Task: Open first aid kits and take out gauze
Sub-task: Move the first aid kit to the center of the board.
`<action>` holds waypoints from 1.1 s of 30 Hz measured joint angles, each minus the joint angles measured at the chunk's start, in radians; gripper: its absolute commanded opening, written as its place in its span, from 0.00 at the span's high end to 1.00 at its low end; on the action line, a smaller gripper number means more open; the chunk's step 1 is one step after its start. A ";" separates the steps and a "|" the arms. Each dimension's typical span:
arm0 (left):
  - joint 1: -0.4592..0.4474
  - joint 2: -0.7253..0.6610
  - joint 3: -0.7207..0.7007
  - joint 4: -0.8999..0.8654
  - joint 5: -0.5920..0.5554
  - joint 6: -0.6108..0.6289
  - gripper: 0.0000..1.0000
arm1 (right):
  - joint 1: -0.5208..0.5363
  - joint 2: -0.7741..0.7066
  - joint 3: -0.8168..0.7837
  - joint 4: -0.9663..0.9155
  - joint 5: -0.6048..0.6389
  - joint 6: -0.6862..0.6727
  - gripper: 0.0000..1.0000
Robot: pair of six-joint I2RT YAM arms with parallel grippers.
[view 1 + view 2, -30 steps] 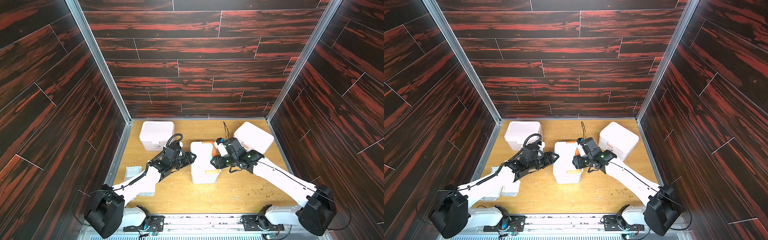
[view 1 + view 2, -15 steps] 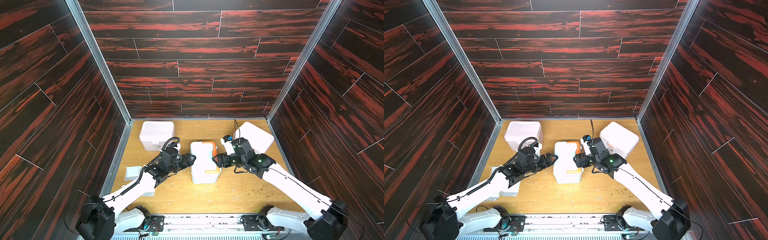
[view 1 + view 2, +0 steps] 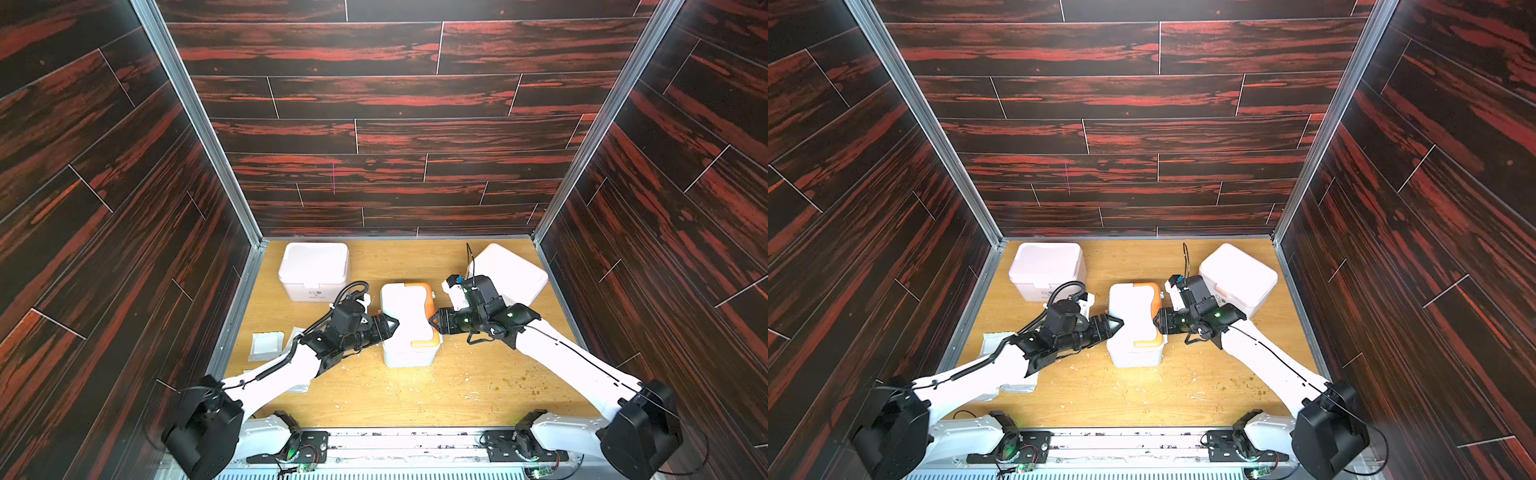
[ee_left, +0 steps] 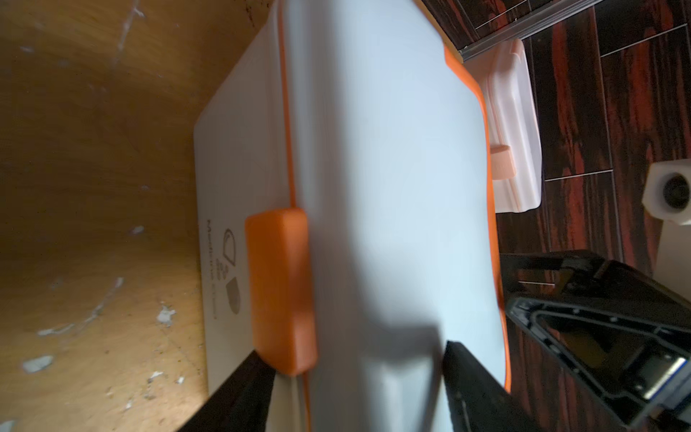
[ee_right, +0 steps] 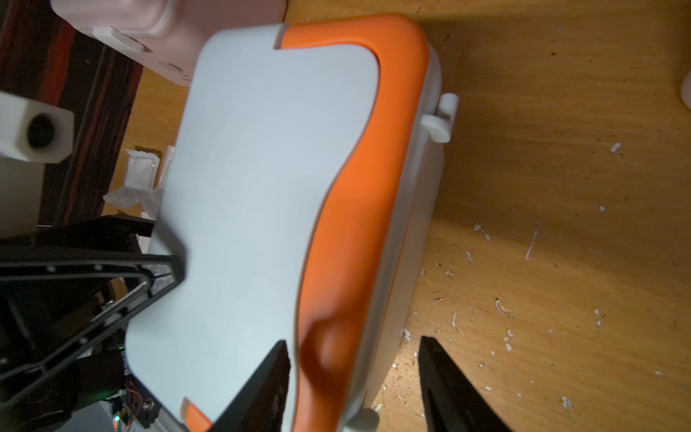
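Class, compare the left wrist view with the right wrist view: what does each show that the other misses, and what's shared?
Left wrist only: the orange latch and the dark logo beside it, on the front wall of the kit. Right wrist only: a white peg on the kit's side and gauze packets on the table. Both: the pale blue-white lid, its orange handle and the table.

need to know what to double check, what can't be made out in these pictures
- Inside of the middle kit: lid down, all views.
- Count of gauze: left arm covers part of the pile, both top views.
- Hold of the left gripper on that kit: left wrist view blurred, contact with the orange latch unclear.
- Front of the right back kit: partly behind the right arm, both top views.
- The print beside the latch: blurred, left wrist view.
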 measured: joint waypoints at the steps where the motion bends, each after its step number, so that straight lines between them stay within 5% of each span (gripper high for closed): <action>1: -0.001 0.024 0.016 0.019 0.002 0.000 0.34 | -0.010 0.011 0.001 0.017 -0.014 0.005 0.51; 11: -0.003 0.262 0.180 0.139 0.013 -0.015 0.35 | -0.188 0.096 0.031 0.128 -0.025 0.014 0.48; 21: -0.039 0.521 0.422 0.211 0.017 -0.056 0.34 | -0.379 0.138 0.085 0.118 0.011 0.017 0.18; 33: -0.111 0.644 0.506 0.329 -0.042 -0.147 0.32 | -0.392 -0.113 0.033 0.074 -0.038 0.016 0.17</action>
